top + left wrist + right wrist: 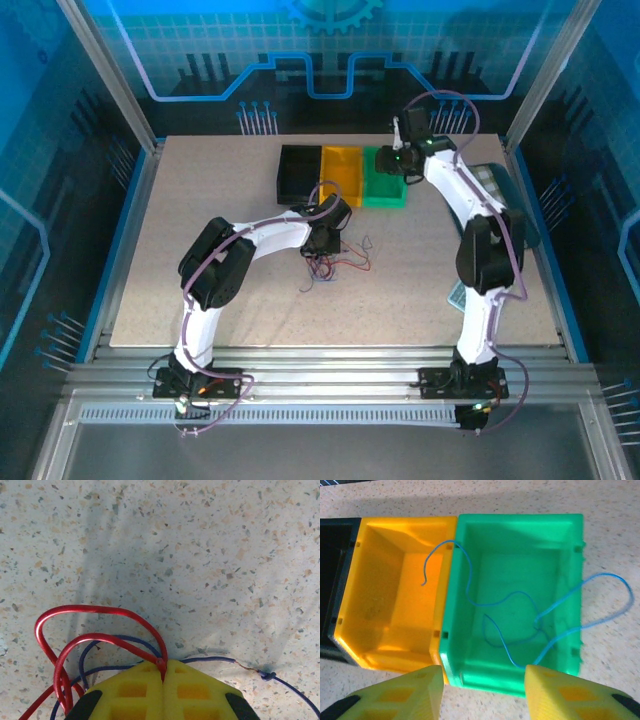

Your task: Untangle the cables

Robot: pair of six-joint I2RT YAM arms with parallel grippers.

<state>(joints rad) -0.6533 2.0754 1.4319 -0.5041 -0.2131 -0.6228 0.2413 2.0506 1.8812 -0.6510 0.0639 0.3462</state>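
Both left gripper [163, 669] jaws clamp a looped red cable [90, 609]. We find the right gripper [484, 679] spread above a wavy blue cable [519, 593].

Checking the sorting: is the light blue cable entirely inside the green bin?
No, the light blue cable drapes over the green bin's wall into the yellow bin and loops out past the opposite rim.

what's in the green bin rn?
One thin blue wire curled on the green bin floor. One end drapes over the wall into the yellow bin; a loop spills over the opposite wall onto the table. The near wall hides the floor's near edge.
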